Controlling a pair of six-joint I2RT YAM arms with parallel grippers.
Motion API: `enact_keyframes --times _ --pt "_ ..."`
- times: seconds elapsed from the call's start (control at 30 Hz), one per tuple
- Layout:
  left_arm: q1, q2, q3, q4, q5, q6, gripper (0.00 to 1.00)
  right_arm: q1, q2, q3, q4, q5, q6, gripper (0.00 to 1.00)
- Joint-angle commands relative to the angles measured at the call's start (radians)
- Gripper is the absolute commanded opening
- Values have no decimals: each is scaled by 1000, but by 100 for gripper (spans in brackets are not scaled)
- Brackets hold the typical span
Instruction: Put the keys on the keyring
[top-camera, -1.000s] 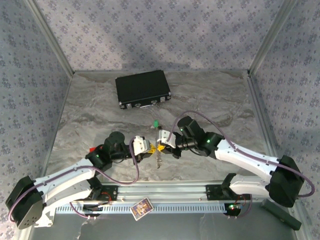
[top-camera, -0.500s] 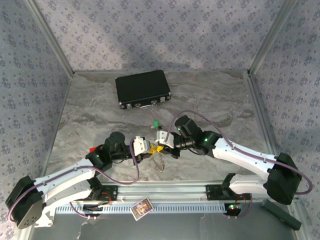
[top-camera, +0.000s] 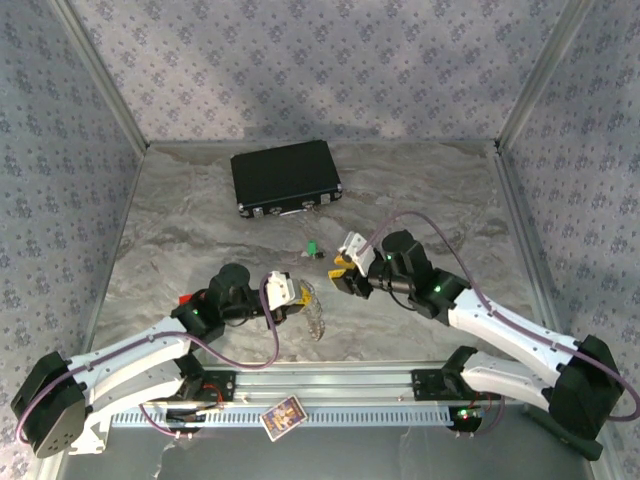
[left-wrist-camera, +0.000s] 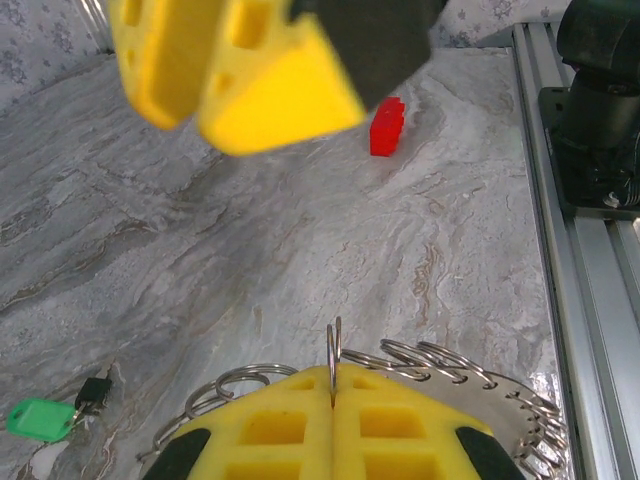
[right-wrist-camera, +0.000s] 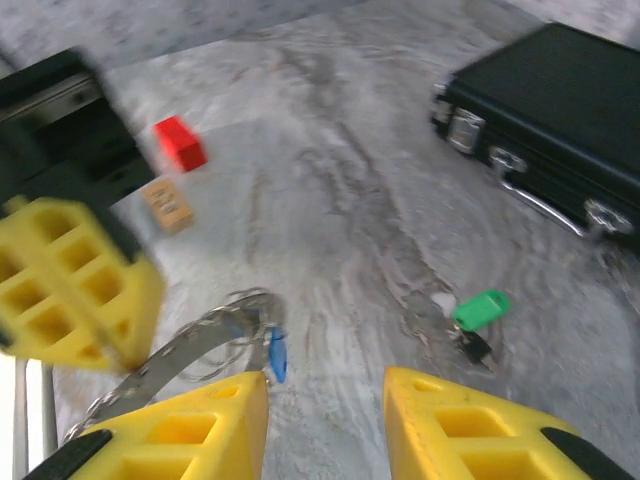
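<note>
Green key is seen loose toward table's far edge, just ahead of right gripper, partly open w/ nothing held; keyring is clamped by left gripper.

The case lies at the rear of the surface. One key lies just before the case, the keyring farther forward, and a block forward-left.
</note>
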Motion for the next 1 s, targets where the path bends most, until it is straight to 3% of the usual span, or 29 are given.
enact_keyframes --times 0.0,0.13,0.37,0.47,0.8,0.97 --pt "-4 4 20 29 -15 -23 0 -3 28 20 -50 241 295 36" --pt "-6 1 23 -1 -36 -40 0 -26 97 79 -184 414 510 34" --pt "-5 -95 20 -80 -135 -56 0 -75 307 226 -282 246 548 33" --pt "-4 -156 13 -135 -193 -64 0 -73 411 286 -294 246 570 31" --pt "-1 -321 -14 -230 -426 -131 0 -5 796 651 -459 267 403 37" --pt "-2 -380 -33 -232 -470 -182 0 38 940 807 -602 361 302 37"
